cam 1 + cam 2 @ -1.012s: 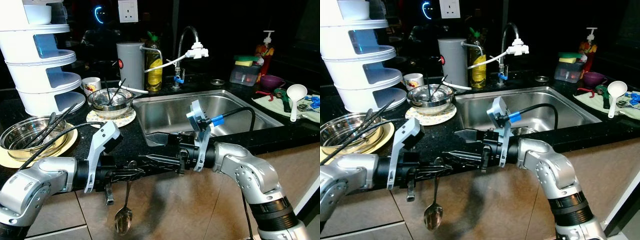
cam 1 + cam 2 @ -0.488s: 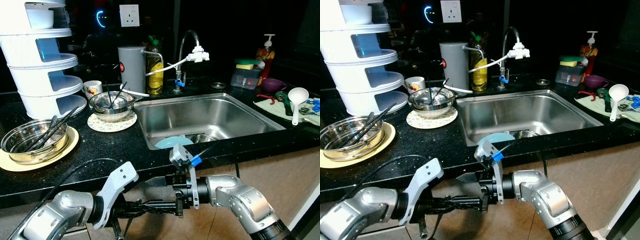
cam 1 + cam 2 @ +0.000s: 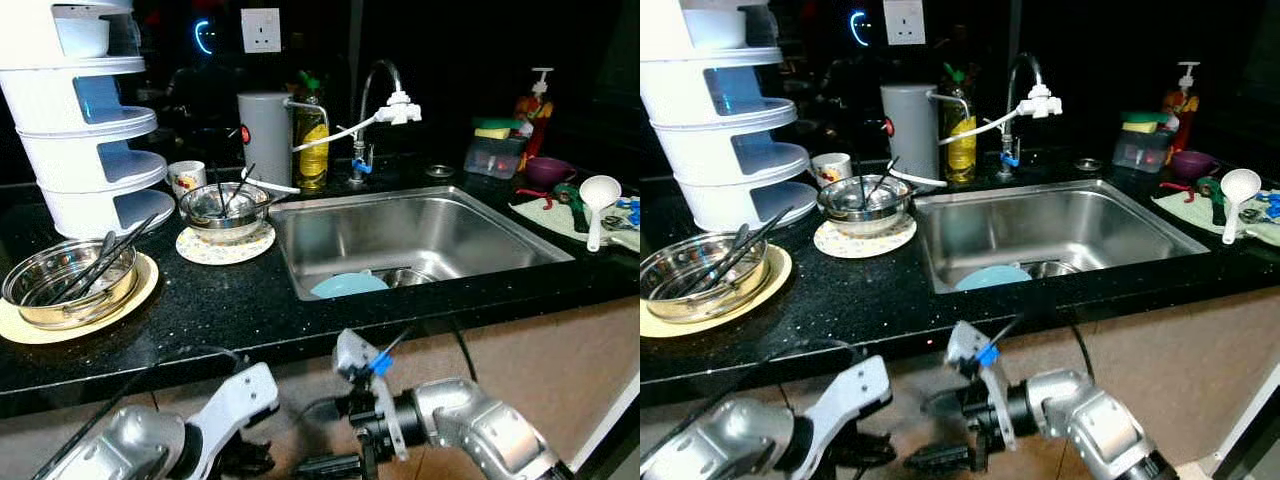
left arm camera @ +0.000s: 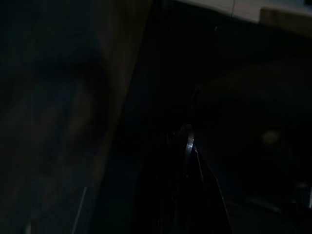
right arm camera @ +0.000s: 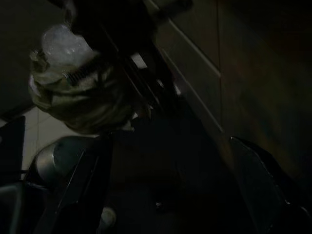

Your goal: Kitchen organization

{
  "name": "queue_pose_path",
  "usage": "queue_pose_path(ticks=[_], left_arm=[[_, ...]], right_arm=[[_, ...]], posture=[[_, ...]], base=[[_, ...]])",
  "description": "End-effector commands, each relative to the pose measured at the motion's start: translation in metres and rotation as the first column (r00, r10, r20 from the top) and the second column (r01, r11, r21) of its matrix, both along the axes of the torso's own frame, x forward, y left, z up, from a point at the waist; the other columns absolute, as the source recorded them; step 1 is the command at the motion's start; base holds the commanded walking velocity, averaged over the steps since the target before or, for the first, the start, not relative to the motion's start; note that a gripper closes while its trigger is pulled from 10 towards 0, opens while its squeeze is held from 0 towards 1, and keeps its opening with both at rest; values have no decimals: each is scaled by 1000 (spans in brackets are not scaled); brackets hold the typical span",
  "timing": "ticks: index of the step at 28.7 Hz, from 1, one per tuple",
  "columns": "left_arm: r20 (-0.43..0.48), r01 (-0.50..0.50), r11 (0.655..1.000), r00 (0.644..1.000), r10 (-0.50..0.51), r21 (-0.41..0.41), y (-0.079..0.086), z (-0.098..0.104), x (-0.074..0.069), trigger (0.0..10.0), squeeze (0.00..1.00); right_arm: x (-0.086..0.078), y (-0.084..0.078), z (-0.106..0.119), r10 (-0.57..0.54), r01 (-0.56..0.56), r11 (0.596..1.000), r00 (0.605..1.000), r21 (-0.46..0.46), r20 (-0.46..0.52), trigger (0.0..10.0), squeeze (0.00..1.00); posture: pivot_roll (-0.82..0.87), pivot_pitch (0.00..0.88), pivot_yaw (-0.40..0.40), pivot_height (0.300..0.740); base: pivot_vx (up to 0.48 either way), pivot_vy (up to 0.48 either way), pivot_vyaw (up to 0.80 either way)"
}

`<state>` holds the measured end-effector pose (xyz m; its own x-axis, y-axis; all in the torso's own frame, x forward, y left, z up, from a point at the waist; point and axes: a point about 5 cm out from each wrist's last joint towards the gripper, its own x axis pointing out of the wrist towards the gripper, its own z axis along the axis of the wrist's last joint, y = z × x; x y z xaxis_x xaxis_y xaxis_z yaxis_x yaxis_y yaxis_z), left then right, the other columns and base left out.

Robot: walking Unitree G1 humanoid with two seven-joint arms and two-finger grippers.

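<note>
Both arms are hanging low before the black surface [image 3: 230,300]. A blue plate [image 3: 348,285] is lying in the sink [image 3: 420,235]. The right gripper's jaws are open.

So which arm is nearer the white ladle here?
The right. The right arm hangs low before the counter, below the sink, with the ladle far off to its right. The left arm hangs further left, below the steel bowl.

Bowls [image 3: 222,203] crowd the counter's left; the sink [image 3: 420,230] lies open.
</note>
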<state>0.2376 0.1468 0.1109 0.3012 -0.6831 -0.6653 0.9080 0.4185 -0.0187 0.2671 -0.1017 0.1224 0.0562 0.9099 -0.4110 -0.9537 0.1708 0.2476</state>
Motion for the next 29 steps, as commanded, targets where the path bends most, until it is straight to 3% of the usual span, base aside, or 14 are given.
queue_pose_path(ticks=[1,5,7,18,21,22,25,27,29], left_arm=[[-19,-30,997,999,31,70,9,-17,-3,0,0],[-16,-81,993,996,82,91,12,-30,-3,0,0],[-32,-189,977,981,193,101,14,-53,-4,0,0],[-1,-331,925,941,337,185,22,-93,-9,0,0],[49,-434,884,900,433,174,27,-108,-7,0,0],[49,-434,884,900,433,174,27,-108,-7,0,0],[101,-556,820,831,547,135,32,-117,-4,0,0],[104,-580,804,814,571,129,34,-119,-5,0,0],[95,-665,741,747,658,91,38,-128,-5,0,0]], right_arm=[[-1,-2,-19,-36,35,997,999,-62,-11,10000,0],[2,-4,-31,-98,96,991,995,-90,-17,10000,0],[5,-5,-50,-201,196,973,979,-120,-31,10000,0],[3,-11,-86,-341,326,926,938,-187,-53,10000,0],[6,-16,-101,-462,443,871,885,-211,-51,10000,0],[6,-16,-101,-462,443,871,885,-211,-51,10000,0],[8,-22,-113,-571,548,808,819,-217,-56,10000,0],[8,-23,-116,-593,570,793,803,-216,-59,10000,0],[7,-29,-125,-682,656,720,729,-224,-57,10000,0]], posture=[[18,161,-50,740],[24,169,-48,740],[25,171,-48,740],[24,174,-48,740],[25,172,-50,740],[25,172,-50,740],[26,169,-50,740],[26,169,-50,740],[24,165,-50,740]], base=[[0,0,0],[0,0,0],[0,0,0],[0,0,0],[0,0,0],[0,0,0],[0,0,0],[0,0,0],[0,0,0]])
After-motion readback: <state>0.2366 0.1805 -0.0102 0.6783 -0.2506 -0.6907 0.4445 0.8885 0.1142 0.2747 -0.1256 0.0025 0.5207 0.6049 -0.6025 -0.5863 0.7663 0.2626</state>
